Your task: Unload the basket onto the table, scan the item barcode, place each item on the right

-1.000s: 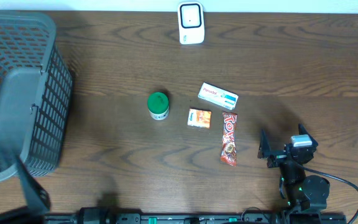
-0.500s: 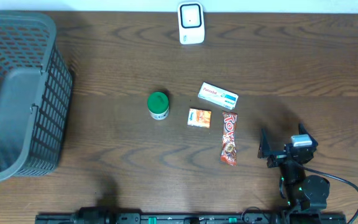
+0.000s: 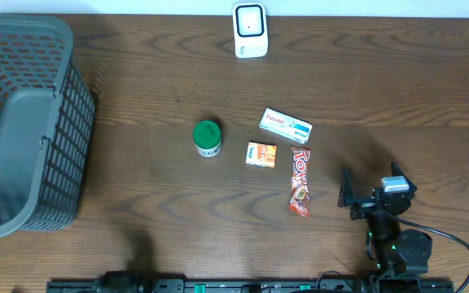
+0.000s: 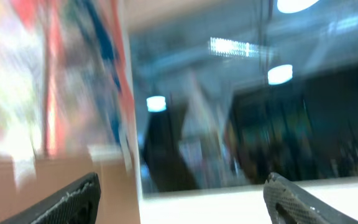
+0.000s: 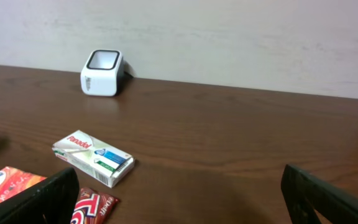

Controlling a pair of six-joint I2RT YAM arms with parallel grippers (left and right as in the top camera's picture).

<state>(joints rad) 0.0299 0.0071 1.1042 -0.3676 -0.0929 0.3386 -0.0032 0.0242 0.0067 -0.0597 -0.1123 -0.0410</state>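
Scanner [image 3: 250, 30]: white, upright at the far edge of the table [image 3: 137, 81].

Four items lie on the robot's side of the scanner, none held:
- white medicine box [image 3: 286, 125], closest to it, slightly right
- orange carton [image 3: 261, 154], just past the box
- green-lidded jar [image 3: 208, 138], left of the scanner's line
- red candy bar [image 3: 300, 181], farthest out, right

Grey basket [image 3: 23, 122]: well left of the scanner.

Right gripper [image 3: 370, 194]: farther from the scanner than the candy bar, to its right; jaws spread wide, empty.

Left gripper [image 4: 182, 190]: wrist view only, blurred; fingers wide apart, nothing between them.
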